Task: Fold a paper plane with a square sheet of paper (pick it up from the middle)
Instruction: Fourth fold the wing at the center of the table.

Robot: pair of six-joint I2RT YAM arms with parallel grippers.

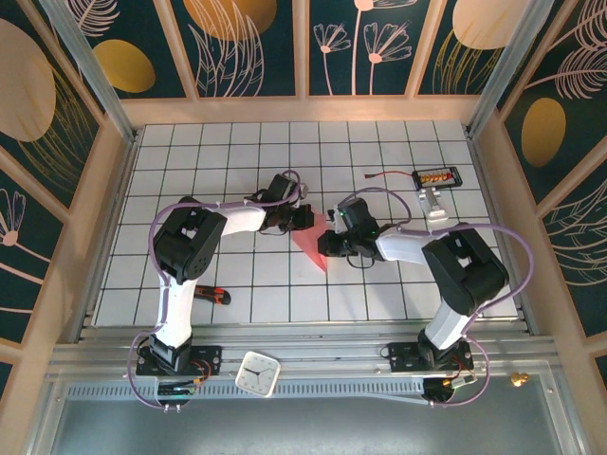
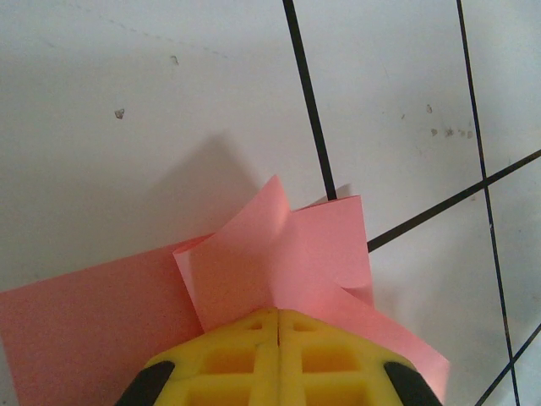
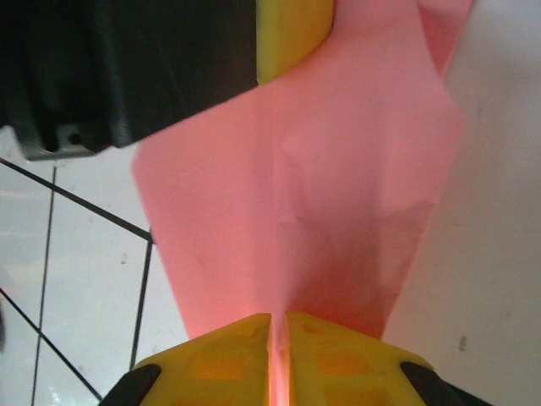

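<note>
- The left gripper (image 2: 277, 320) has its yellow fingers pressed together on a curling, folded edge of the pink paper sheet (image 2: 287, 245).
- The right gripper (image 3: 279, 326) is clamped on the sheet's centre crease, facing the left one.
- The sheet is held between both grippers over the middle of the tiled table (image 1: 237, 142).
- A red-handled tool (image 1: 213, 294) lies beside the left arm.

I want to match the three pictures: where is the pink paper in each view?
Top external: pink paper at the centre of the table.
Left wrist: pink paper, lower half, above left gripper.
Right wrist: pink paper, middle, above right gripper.
Shared landmark: the black grid lines of the table.
</note>
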